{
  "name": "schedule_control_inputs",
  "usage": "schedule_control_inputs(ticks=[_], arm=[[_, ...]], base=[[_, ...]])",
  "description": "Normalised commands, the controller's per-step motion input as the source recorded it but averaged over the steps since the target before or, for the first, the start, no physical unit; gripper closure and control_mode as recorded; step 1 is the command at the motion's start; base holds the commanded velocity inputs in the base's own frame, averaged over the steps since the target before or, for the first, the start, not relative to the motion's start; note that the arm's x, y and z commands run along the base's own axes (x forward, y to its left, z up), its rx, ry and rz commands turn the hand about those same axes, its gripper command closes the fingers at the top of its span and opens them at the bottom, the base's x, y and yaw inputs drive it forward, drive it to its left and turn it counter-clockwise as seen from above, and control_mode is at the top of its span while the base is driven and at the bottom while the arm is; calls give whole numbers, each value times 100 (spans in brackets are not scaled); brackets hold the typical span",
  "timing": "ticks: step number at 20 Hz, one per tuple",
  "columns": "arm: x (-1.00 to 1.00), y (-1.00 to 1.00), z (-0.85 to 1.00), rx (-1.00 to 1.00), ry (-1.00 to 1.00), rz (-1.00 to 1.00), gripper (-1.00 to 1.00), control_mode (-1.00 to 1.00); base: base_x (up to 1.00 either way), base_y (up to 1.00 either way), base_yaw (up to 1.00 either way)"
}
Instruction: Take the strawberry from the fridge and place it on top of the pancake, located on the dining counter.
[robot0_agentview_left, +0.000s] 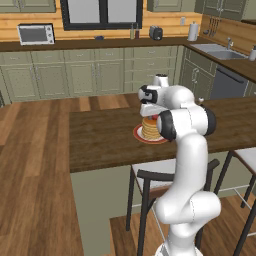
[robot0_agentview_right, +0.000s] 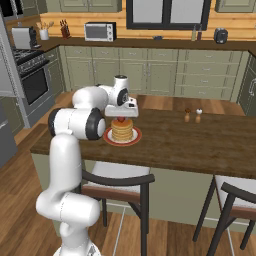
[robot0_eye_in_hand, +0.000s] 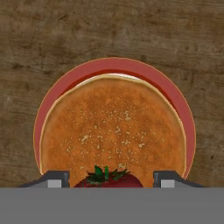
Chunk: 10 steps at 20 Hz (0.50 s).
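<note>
Here the gripper (robot0_eye_in_hand: 105, 181) hangs over the pancake (robot0_eye_in_hand: 111, 127) on its red plate (robot0_eye_in_hand: 175, 98) mid-desk (robot0_agentview_right: 200, 145), jaws parted either side of the strawberry (robot0_eye_in_hand: 108, 178), grip unclear.

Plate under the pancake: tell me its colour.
Red; the plate rim shows best in the hand view.

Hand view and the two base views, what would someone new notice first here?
Probably the stack of pancake on its red plate, at the near left part of the dark wooden dining counter. The white arm bends over it, the gripper just above the stack. Between its parted fingertips sits the strawberry, green leaves up, over the pancake's top; whether it rests there I cannot tell.
</note>
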Motion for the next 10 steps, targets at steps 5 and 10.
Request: schedule_control_inputs(ticks=[5,10], arm=[[0,0,7,0,-6,0,-100,-100],[0,9,35,-9,-4,0,-100,-100]], base=[[0,0,0],[0,0,0]])
